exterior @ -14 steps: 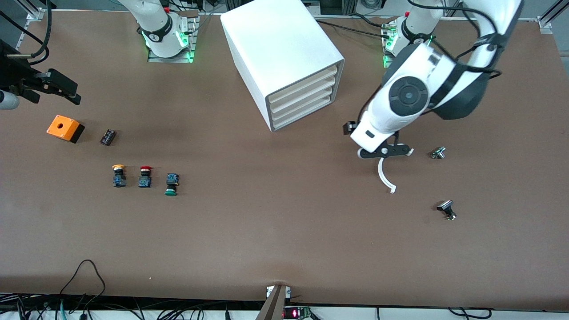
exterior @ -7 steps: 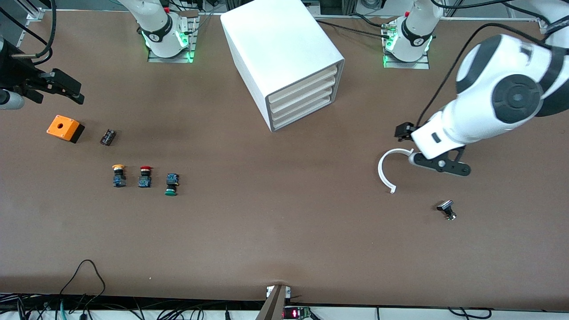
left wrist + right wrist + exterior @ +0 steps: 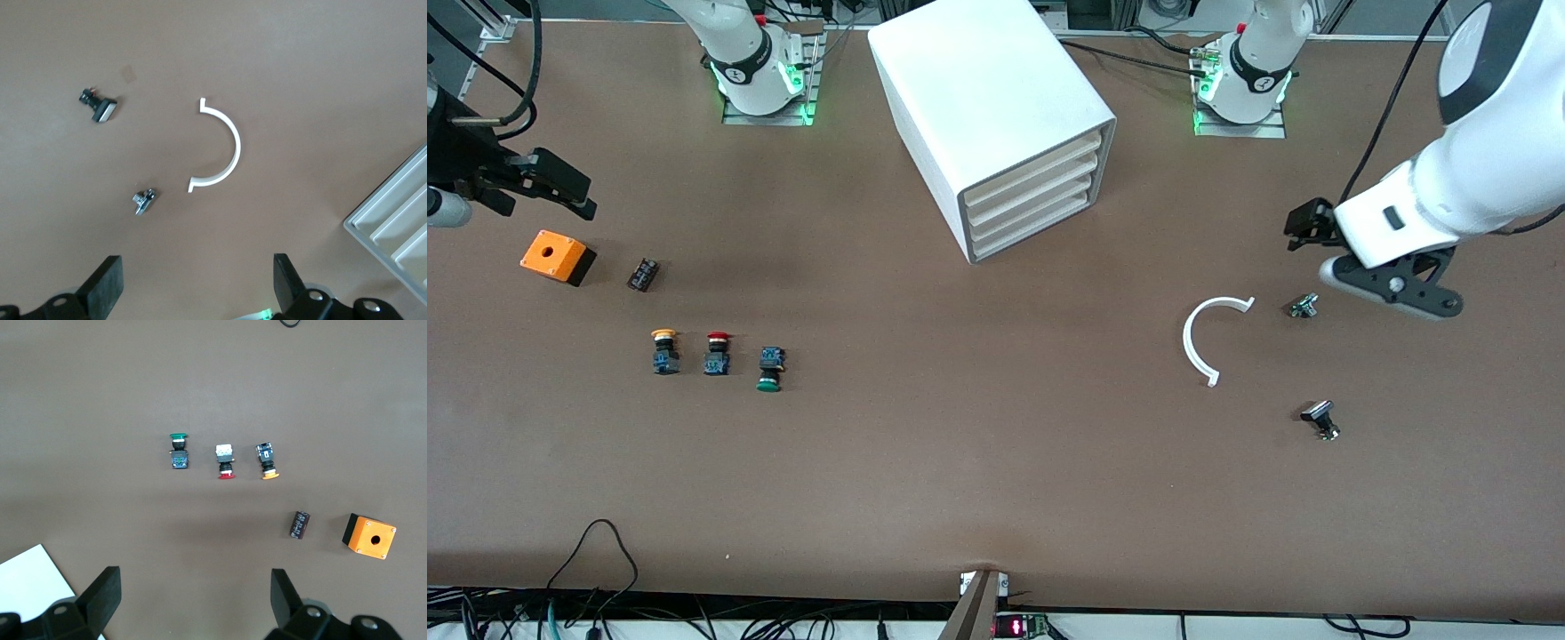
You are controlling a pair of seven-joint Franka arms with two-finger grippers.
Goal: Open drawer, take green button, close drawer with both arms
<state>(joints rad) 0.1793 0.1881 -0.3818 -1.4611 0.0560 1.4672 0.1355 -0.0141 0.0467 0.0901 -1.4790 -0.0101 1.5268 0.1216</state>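
The drawer (image 3: pixel 1033 228), lowest of four in the white cabinet (image 3: pixel 978 80), is shut. The green-capped button (image 3: pixel 769 369) lies on the table near the right arm's end, beside a red-capped one (image 3: pixel 717 353) and a yellow-capped one (image 3: pixel 664 351); it also shows in the right wrist view (image 3: pixel 178 450). My right gripper (image 3: pixel 547 182) is open and empty, over the table near the orange box; its own view shows it open (image 3: pixel 193 600). My left gripper (image 3: pixel 1392 289) is open and empty at the left arm's end of the table, also open in its view (image 3: pixel 197 287).
A white C-shaped piece (image 3: pixel 1239 304) lies on the table near the left gripper, with two small metal parts (image 3: pixel 1304 306) (image 3: pixel 1320 420) beside it. An orange box (image 3: pixel 558 256) and a small black part (image 3: pixel 643 274) lie at the right arm's end.
The left arm has swung from over the white C-shaped piece out toward its end of the table. The piece stays put. The right gripper has barely shifted.
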